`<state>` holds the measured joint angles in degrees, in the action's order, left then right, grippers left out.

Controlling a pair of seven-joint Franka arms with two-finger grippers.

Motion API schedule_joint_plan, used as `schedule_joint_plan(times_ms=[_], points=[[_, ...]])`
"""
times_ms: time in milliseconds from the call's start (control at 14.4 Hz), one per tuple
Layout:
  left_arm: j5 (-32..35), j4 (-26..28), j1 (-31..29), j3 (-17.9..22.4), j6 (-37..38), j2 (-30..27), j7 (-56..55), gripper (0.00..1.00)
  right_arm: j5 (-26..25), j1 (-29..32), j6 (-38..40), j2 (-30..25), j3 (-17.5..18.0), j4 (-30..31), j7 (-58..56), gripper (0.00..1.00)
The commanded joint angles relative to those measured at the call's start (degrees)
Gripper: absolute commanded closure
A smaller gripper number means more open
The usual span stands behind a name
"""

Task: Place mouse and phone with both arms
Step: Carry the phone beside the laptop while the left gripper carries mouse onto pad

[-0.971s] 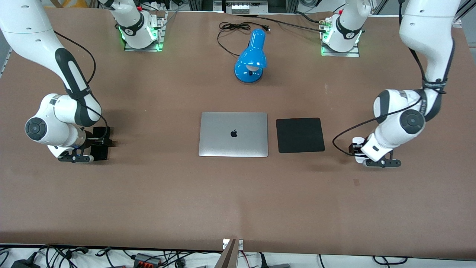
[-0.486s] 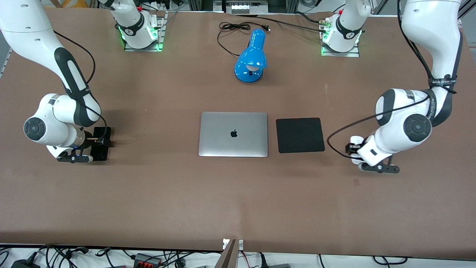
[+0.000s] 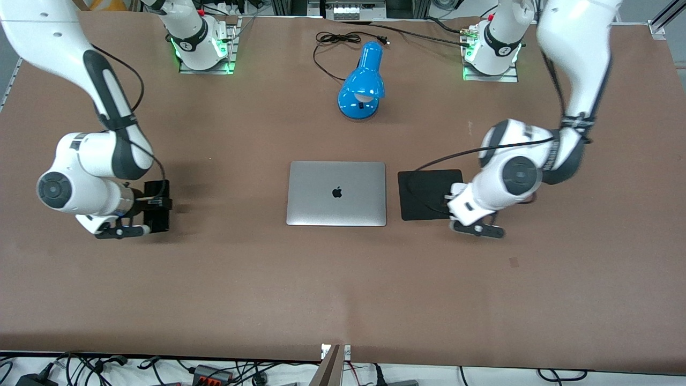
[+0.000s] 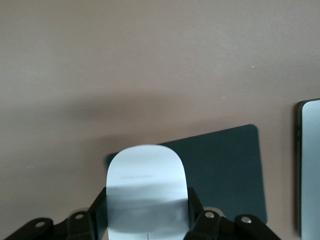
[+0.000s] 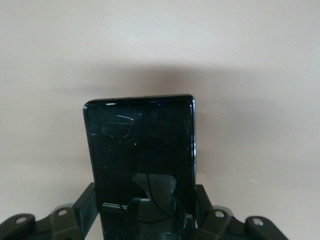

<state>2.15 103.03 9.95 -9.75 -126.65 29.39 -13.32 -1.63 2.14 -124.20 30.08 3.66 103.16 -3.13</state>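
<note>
My left gripper (image 4: 147, 207) is shut on the white oval mouse (image 4: 146, 180), its black fingers (image 4: 98, 210) pressing on both sides. It hangs over the edge of the square black mouse pad (image 4: 225, 172) that faces the left arm's end of the table. From the front, the left gripper (image 3: 454, 202) sits over that pad edge (image 3: 429, 194), and the wrist hides the mouse. My right gripper (image 5: 145, 207) is shut on the slim black phone (image 5: 140, 145), which sticks out flat over bare table. In the front view the phone (image 3: 158, 206) is in the right gripper (image 3: 151, 209) toward the right arm's end.
A closed silver laptop (image 3: 336, 193) lies mid-table beside the mouse pad, and its edge (image 4: 310, 165) shows in the left wrist view. A blue desk lamp (image 3: 362, 83) with a black cord (image 3: 335, 38) stands farther from the front camera, between the two arm bases.
The left arm has carried the mouse from the table's left-arm end to over the mouse pad's edge. The right arm has shifted slightly toward the laptop with the phone.
</note>
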Motion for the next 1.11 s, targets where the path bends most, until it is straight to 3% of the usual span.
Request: schedule_joint_plan(times_ms=[0, 139, 416, 555, 694, 1040], points=[[1.1, 7.3, 0.0, 0.1, -10.1, -0.4, -2.4, 0.82, 0.6, -5.0, 0.4, 0.3, 1.2, -0.8, 5.8, 0.85], [2.3, 10.2, 0.2, 0.2, -14.7, 0.7, -2.7, 0.82, 2.5, -9.8, 0.0, 0.3, 1.2, -0.9, 10.7, 0.85], [3.9, 10.9, 0.3, 0.1, -15.0, 2.2, -5.2, 0.81, 5.0, -17.9, -2.1, 1.5, 1.1, -0.8, 24.5, 0.85], [3.9, 11.0, 0.3, 0.0, -16.1, 2.8, -5.8, 0.64, 5.0, -20.7, -5.3, 3.2, 1.1, -0.7, 28.9, 0.85], [4.0, 10.9, 0.1, -0.1, -16.0, 3.4, -9.2, 0.00, 5.0, -22.7, -9.1, 4.9, 1.1, -0.6, 31.6, 0.85], [3.9, 9.9, 0.1, 0.0, -12.7, -0.1, -10.2, 0.00, 4.9, -22.8, -10.6, 6.6, 1.1, -0.1, 31.7, 0.84]])
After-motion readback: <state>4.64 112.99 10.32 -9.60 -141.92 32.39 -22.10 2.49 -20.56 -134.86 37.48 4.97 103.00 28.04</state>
